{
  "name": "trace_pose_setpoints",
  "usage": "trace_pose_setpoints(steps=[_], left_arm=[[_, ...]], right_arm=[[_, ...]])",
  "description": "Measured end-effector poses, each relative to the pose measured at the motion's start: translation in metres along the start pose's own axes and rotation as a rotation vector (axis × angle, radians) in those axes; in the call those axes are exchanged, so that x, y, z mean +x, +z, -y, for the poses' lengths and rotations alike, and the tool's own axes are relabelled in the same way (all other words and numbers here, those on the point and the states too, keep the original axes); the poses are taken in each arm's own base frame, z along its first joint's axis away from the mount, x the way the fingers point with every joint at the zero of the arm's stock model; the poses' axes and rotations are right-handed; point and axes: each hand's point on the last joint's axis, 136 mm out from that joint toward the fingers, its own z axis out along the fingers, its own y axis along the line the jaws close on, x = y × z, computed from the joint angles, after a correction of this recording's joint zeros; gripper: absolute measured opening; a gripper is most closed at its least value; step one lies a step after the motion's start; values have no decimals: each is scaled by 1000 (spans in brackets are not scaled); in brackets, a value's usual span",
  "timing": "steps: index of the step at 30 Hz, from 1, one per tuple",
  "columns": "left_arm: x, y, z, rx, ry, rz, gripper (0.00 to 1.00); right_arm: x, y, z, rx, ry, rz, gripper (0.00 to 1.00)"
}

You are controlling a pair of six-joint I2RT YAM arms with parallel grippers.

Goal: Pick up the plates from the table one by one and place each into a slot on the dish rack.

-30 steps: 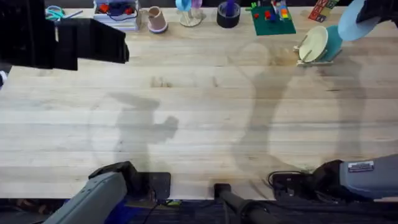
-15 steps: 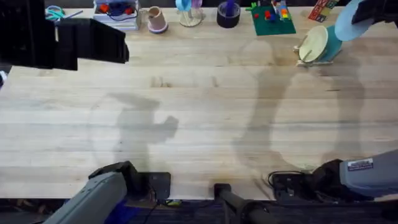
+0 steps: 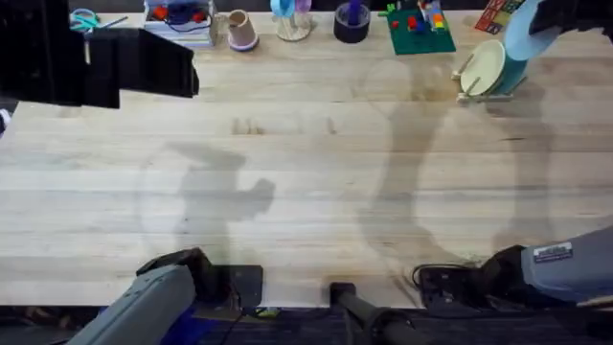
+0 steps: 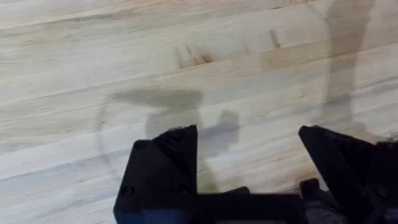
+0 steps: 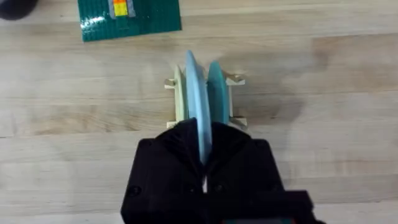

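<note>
Already, cream and teal plates [image 3: 482, 67] stood in the rack [image 5: 231, 79]; the right tool [image 5: 204, 163] gripped the blue plate [image 5: 196, 106] above it, while the left tool [image 4: 249, 163] was wide open.

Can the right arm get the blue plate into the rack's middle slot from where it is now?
Probably yes. The right gripper holds the blue plate edge-on, lined up between the cream plate and teal plate standing in the dish rack; the gap is narrow.

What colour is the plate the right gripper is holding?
Pale sky blue round plate, clamped edge-on in the right gripper; clearest in the right wrist view.
</note>
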Motion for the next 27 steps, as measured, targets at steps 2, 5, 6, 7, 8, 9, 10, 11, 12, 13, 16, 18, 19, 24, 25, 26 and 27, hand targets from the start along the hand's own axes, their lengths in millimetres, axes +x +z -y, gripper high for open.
trace_pose_setpoints(steps=[2, 5, 6, 7, 8, 9, 10, 11, 12, 13, 16, 18, 19, 24, 25, 26, 27], left_arm=[[0, 0, 0, 0, 0, 0, 993], [0, 0, 0, 0, 0, 0, 993], [0, 0, 0, 0, 0, 0, 993], [0, 0, 0, 0, 0, 0, 993], [0, 0, 0, 0, 0, 0, 993], [0, 0, 0, 0, 0, 0, 993], [0, 0, 0, 0, 0, 0, 993], [0, 0, 0, 0, 0, 0, 993], [0, 0, 0, 0, 0, 0, 993], [0, 0, 0, 0, 0, 0, 993], [0, 0, 0, 0, 0, 0, 993], [0, 0, 0, 0, 0, 0, 993], [0, 0, 0, 0, 0, 0, 993], [0, 0, 0, 0, 0, 0, 993], [0, 0, 0, 0, 0, 0, 993], [0, 0, 0, 0, 0, 0, 993], [0, 0, 0, 0, 0, 0, 993]], right_arm=[[3, 8, 0, 3, -1, -22, 33], [8, 19, 2, 4, 3, -51, 33], [10, 22, 3, 5, 4, -58, 33], [10, 23, 3, 7, 4, -61, 33], [11, 24, 3, 8, 4, -63, 33], [10, 24, 4, 9, 4, -62, 33], [9, 24, 4, 11, 4, -59, 33], [9, 24, 5, 13, 3, -56, 33], [8, 24, 5, 14, 4, -54, 33], [8, 24, 5, 15, 4, -54, 33], [8, 24, 5, 17, 4, -54, 33], [8, 24, 5, 18, 6, -53, 33], [8, 24, 5, 18, 6, -52, 33], [8, 25, 5, 18, 6, -51, 33], [8, 25, 6, 18, 8, -52, 33], [8, 27, 6, 17, 10, -55, 33], [9, 29, 6, 16, 12, -59, 33]])
